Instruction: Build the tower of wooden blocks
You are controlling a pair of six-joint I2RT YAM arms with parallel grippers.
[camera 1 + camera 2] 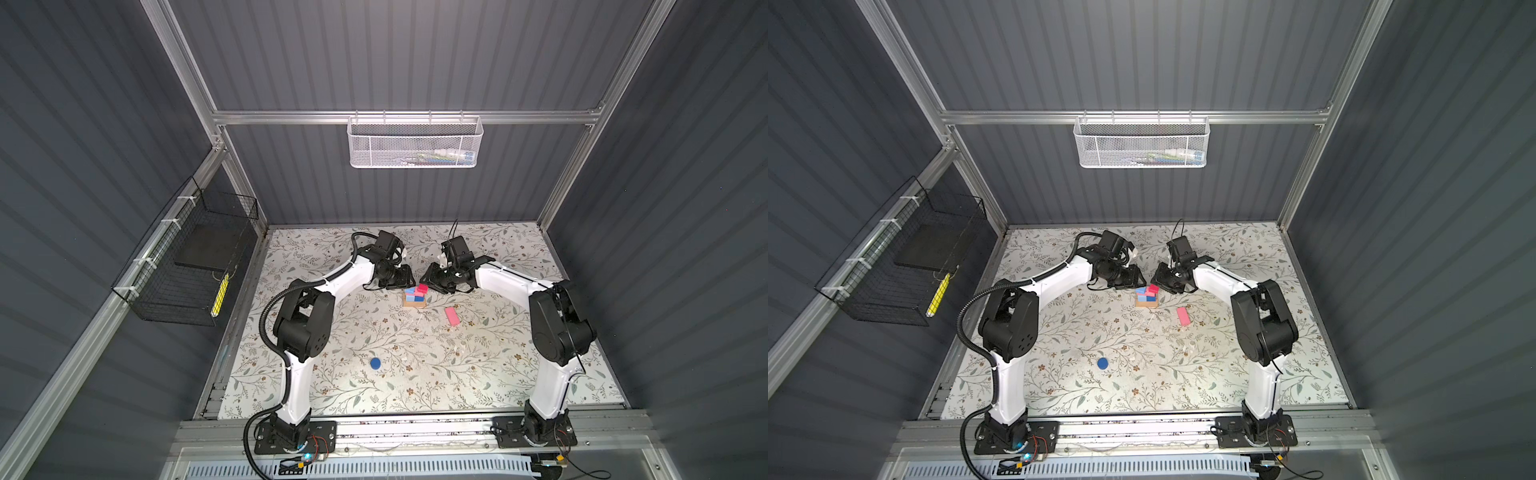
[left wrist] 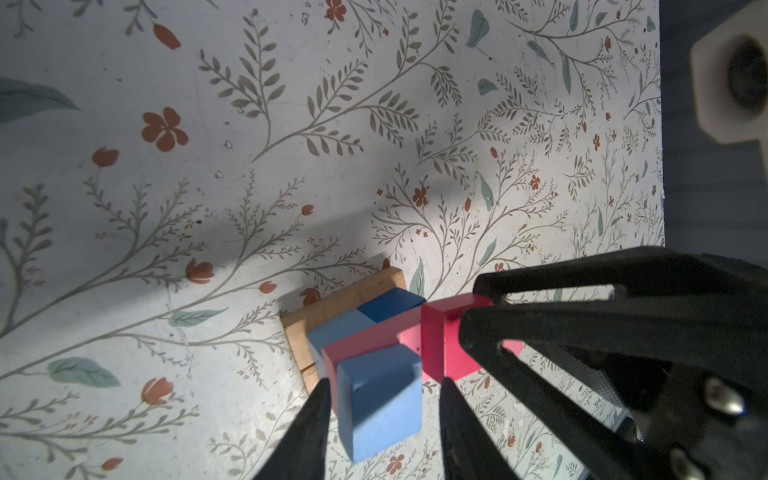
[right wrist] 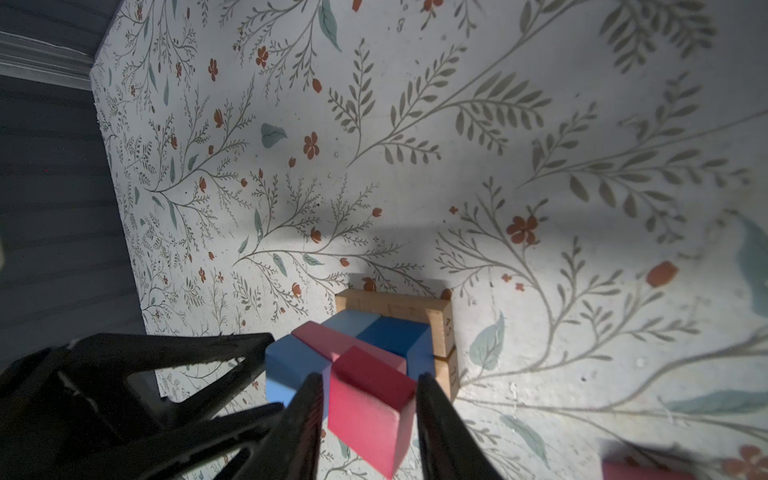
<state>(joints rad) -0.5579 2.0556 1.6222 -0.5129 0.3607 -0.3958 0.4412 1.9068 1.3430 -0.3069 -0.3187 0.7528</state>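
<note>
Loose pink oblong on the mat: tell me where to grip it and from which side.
Come straight down from above and pinch the pink oblong at mid-length, across its narrow width. It lies flat on the mat, apart from the tower, with both long sides exposed.

White table cover (image 1: 415, 374), grey-green sprigs and rust-red flowers all over; tan base blocks (image 2: 353, 293), light blue cube (image 2: 382, 403), dark blue cube (image 2: 392, 305), red cube (image 3: 370, 403), pink block (image 1: 451, 316), blue disc (image 1: 375, 363).
</note>
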